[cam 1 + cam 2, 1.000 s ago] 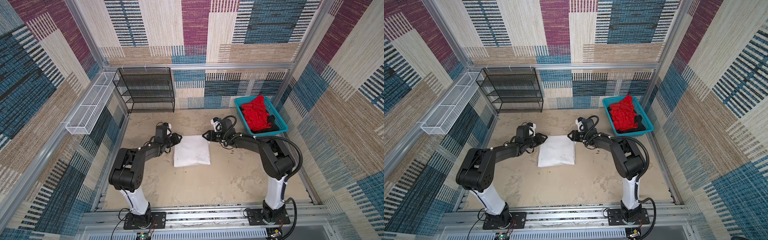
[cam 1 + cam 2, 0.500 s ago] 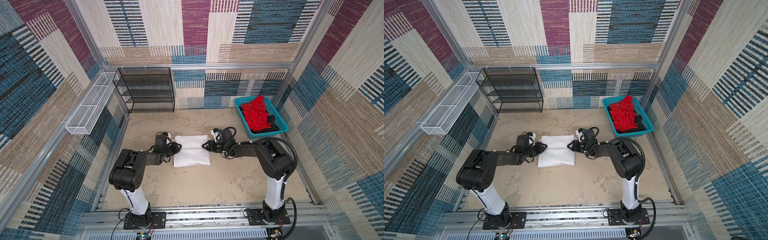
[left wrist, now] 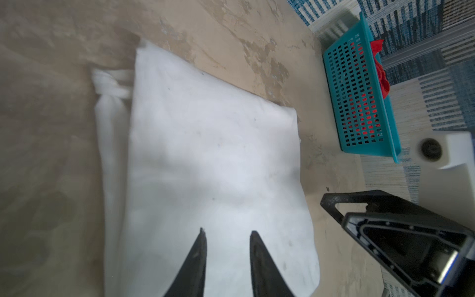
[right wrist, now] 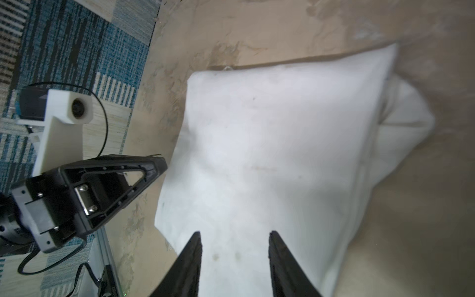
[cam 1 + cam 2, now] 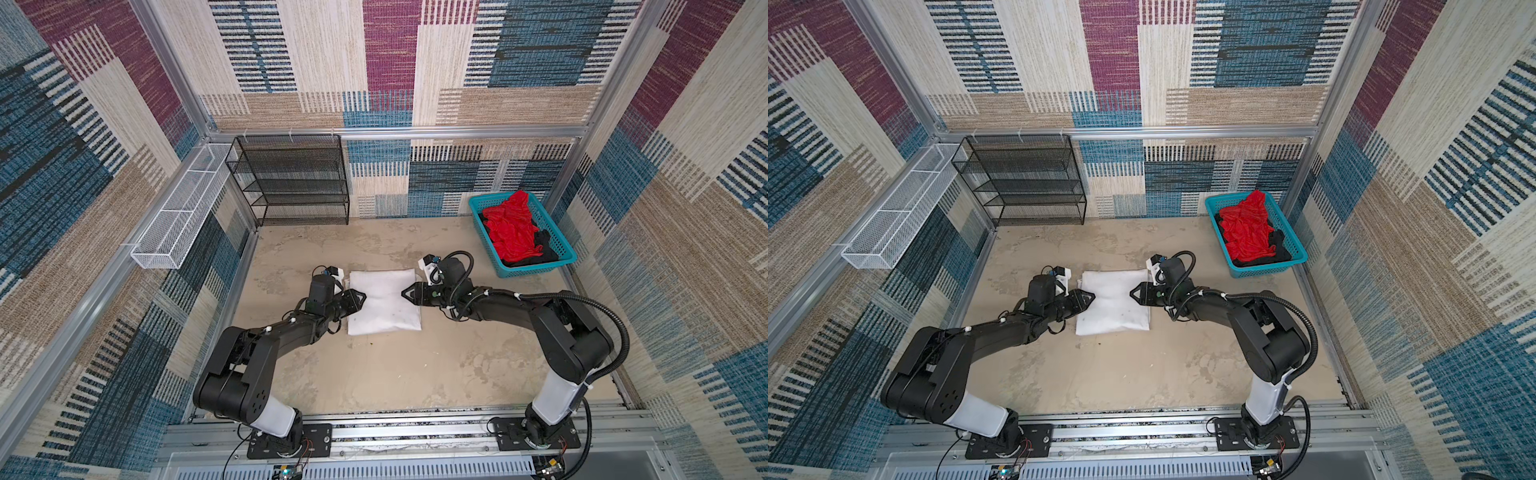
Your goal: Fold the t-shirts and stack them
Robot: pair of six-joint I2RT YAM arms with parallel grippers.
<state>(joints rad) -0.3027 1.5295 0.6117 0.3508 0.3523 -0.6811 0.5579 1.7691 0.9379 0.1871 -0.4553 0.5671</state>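
**Down from the corners to the side edges**

Sliding down-frame from the white t-shirt's [image 5: 384,305] upper corners, the left gripper [image 5: 360,297] and right gripper [image 5: 405,293] now flank its side edges mid-frame, fingers parted, holding nothing. That suggests this fold is finished: a soft, puffy rectangle with a bunched scrap poking out at each side. The crumpled red t-shirt [image 5: 513,230] and black t-shirt [image 5: 544,245] wait in the turquoise lattice basket [image 5: 540,268], right of centre.

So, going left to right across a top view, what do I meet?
In order: white wire tray → black mesh shelf → left pincer → white t-shirt → right pincer → turquoise basket.
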